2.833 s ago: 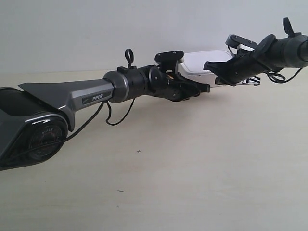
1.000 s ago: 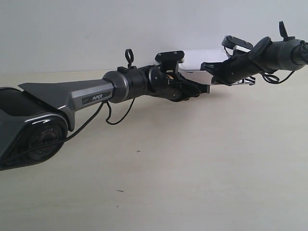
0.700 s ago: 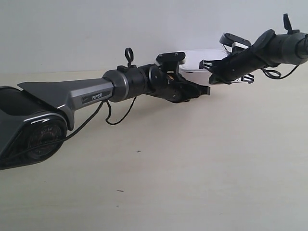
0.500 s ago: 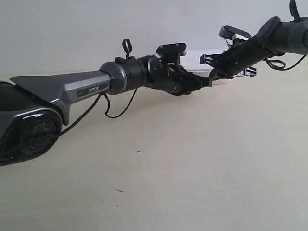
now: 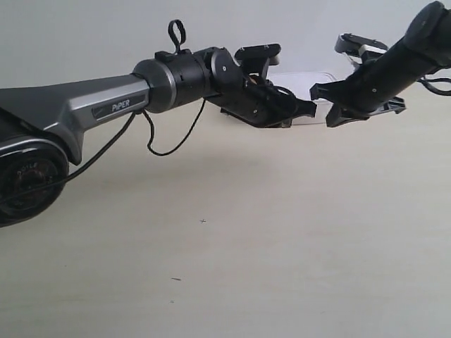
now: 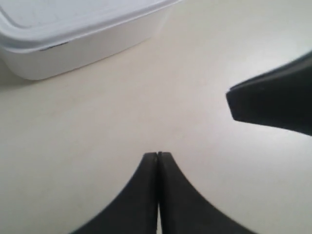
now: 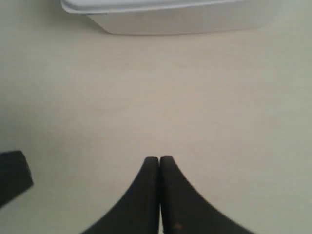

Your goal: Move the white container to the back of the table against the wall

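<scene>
The white container (image 5: 299,79) stands at the back of the table (image 5: 282,246), close to the wall (image 5: 84,35); both arms hide most of it. The gripper (image 5: 311,108) of the arm at the exterior view's left hovers in front of it, off the surface. The gripper (image 5: 318,90) of the arm at the exterior view's right hangs just beside that one. The left gripper (image 6: 158,154) is shut and empty, with the container (image 6: 73,34) a short way ahead. The right gripper (image 7: 159,158) is shut and empty too, apart from the container (image 7: 170,14).
Each wrist view catches the other gripper's black fingertip (image 6: 273,105) (image 7: 14,175) at its edge. Pale table surface with tiny dark specks (image 5: 203,221) spreads in front of the arms. A black cable loop (image 5: 165,144) hangs under the arm at the exterior view's left.
Both arms have risen off the table and drawn slightly back from the container. The container has stayed by the wall, and more of its front shows between the grippers.
</scene>
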Robot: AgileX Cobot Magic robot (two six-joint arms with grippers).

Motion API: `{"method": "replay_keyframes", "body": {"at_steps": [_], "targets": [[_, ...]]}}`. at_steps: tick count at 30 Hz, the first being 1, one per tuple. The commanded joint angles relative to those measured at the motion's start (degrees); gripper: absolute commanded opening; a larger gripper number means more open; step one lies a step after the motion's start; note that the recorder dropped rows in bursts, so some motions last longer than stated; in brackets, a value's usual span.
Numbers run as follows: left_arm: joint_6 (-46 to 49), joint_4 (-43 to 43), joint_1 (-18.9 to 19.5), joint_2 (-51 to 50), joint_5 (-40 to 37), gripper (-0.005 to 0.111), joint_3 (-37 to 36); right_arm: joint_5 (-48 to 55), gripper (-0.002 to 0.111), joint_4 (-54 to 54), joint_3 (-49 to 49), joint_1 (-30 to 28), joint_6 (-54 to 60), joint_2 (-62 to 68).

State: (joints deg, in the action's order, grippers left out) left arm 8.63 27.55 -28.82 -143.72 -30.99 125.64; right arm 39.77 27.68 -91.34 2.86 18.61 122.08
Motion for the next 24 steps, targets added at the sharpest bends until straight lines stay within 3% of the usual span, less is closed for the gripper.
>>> {"method": "replay_keyframes", "body": {"at_steps": [1, 10, 18, 24], "targets": [[0.5, -0.5, 0.2, 4.0, -1.4, 0.0, -1.1, -8.3, 0.0, -0.8, 11.1, -0.8, 2.1, -10.3], [5.8, -0.2, -0.3, 17.5, 0.4, 0.0, -16.9, -16.4, 0.0, -1.1, 24.8, -1.0, 2.6, -27.5], [5.9, 0.1, -0.4, 36.1, 12.1, 0.0, -41.4, -17.3, 0.0, -1.1, 30.9, -1.0, 2.5, -40.9], [5.9, 0.1, -0.4, 52.0, 19.2, 0.0, -58.3, -12.3, 0.0, -1.1, 35.2, -1.0, 2.5, -51.1]]}}
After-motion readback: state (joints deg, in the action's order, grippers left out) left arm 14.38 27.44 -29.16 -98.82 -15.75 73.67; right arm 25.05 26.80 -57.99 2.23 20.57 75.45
